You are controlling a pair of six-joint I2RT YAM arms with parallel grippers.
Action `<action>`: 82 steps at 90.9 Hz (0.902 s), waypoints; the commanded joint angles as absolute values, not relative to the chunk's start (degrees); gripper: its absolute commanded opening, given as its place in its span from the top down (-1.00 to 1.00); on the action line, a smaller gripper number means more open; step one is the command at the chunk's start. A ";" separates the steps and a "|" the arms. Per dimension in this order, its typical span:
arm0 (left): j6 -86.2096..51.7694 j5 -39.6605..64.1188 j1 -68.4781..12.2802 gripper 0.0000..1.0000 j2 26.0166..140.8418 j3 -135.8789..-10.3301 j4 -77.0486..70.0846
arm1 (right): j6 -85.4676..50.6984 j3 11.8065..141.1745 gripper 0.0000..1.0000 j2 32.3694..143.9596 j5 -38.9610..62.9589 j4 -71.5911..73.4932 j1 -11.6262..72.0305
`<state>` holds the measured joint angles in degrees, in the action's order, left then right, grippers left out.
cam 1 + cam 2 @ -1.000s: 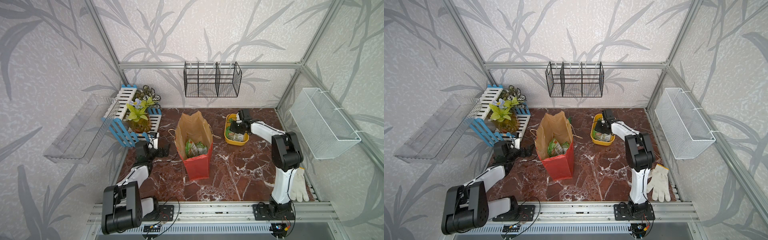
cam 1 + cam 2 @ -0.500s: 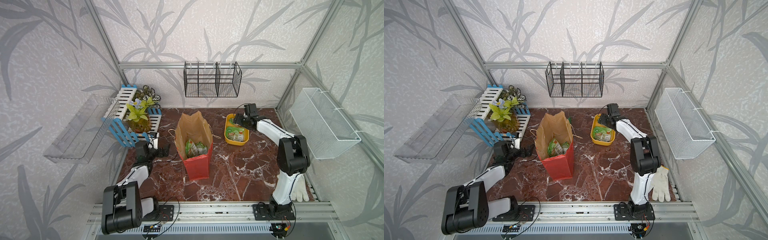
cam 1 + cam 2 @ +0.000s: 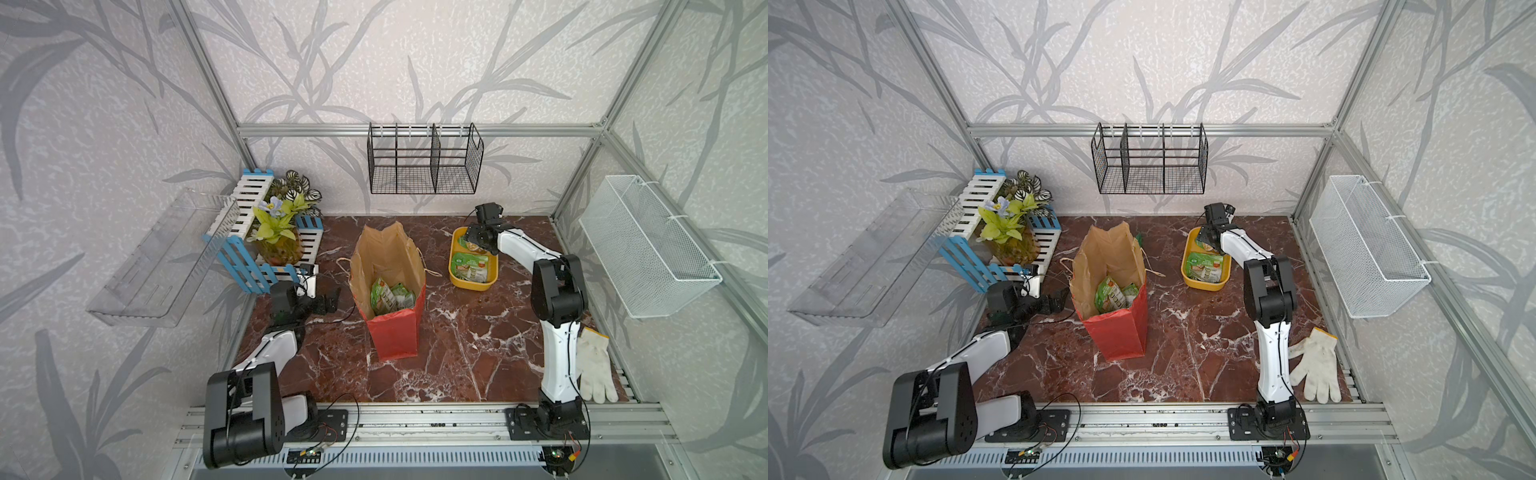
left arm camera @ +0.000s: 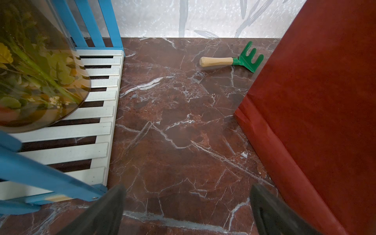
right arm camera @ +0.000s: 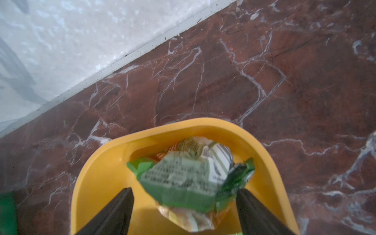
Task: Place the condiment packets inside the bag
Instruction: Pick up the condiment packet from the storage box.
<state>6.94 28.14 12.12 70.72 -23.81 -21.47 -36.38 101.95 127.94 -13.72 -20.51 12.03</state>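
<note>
Marbled red-brown surface (image 5: 264, 71) carries a yellow plastic tub (image 5: 97, 162); the right gripper (image 5: 185, 190) hangs there, jaws spread astride a crumpled green glossy condiment packet (image 5: 179, 177), perhaps grazing one corner, poised to pinch it.

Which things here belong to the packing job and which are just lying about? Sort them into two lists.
Job: condiment packets in the yellow tub; bagged packets; red paper bag; right gripper, open above the tub.

Lying about: green toy rake; white work glove; vase of flowers; blue-and-white slatted crate; black wire rack; white mesh basket.
</note>
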 commanded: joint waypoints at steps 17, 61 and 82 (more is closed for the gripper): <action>7.73 28.39 12.30 -1.00 69.89 -23.23 -22.28 | -38.71 107.45 -0.16 132.29 -14.10 -21.93 11.84; 7.73 28.47 12.30 -1.00 69.26 -22.94 -22.32 | -40.04 88.41 0.66 111.46 -10.93 -11.87 11.85; 7.61 28.71 12.29 -1.00 69.26 -22.95 -22.25 | -38.72 72.94 0.66 92.55 -9.12 -7.76 13.39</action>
